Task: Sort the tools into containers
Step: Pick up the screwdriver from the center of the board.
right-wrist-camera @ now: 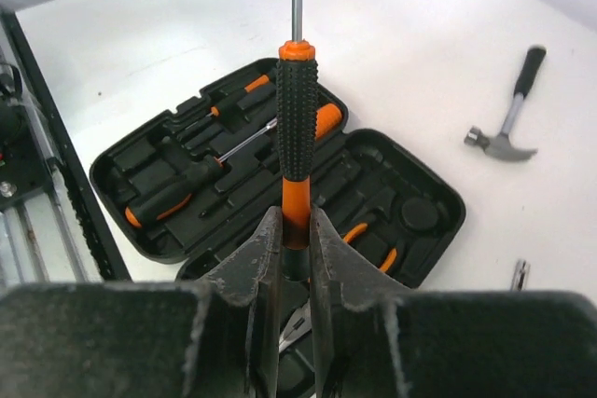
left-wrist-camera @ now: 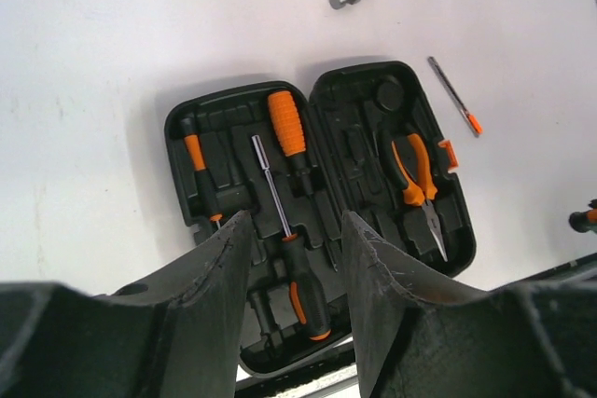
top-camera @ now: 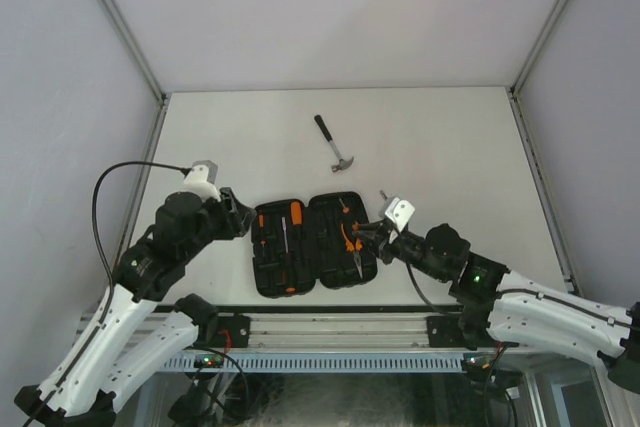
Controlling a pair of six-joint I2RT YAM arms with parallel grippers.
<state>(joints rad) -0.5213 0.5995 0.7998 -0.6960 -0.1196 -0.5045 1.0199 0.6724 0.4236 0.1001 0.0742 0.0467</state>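
Grasp status: the right gripper (right-wrist-camera: 296, 230) is clenched on the butt end of a black-and-orange screwdriver (right-wrist-camera: 297, 109), shaft pointed away from it. The open tool case (right-wrist-camera: 373, 174) is located just beyond and beneath it. The left gripper (left-wrist-camera: 294, 230) is held released above the case. Because only the handle's end is pinched, the tool could be pivoted off line and lodged across the pliers (right-wrist-camera: 357, 229).

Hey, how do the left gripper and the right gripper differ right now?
The left gripper is open and holds nothing; the right gripper is shut on a screwdriver. The left gripper sits at the left edge of the open tool case, the right gripper at its right edge. Both face the case.
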